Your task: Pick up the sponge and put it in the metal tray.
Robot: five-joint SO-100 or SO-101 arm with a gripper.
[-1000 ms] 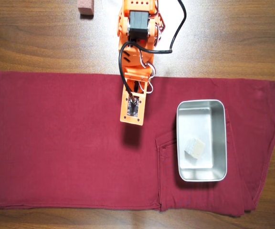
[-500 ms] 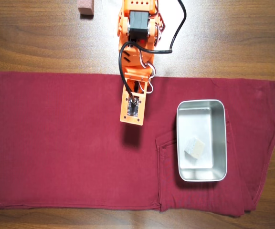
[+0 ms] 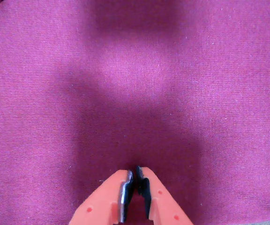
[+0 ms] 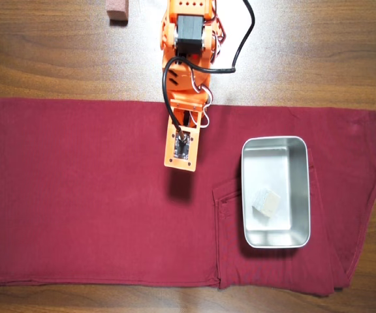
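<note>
The sponge (image 4: 266, 201) lies inside the metal tray (image 4: 248, 195); the placement looks done. Your tool (image 3: 135, 177) is pressed together, empty, over the red cloth (image 4: 77, 195), well apart from the tray. Park it there and avoid sweeping toward the tray rim.

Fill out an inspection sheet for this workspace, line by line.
Surface: wooden table with a dark red cloth spread over most of it.
Job's things: sponge lies inside the tray, toward its near end in the overhead view.
Clutter: pinkish-brown block on bare wood at the top edge.
Gripper: fingers shut, empty, over bare cloth, apart from the tray.
Cables: black cable loops around the arm.
Surroundings: nothing seen.
</note>
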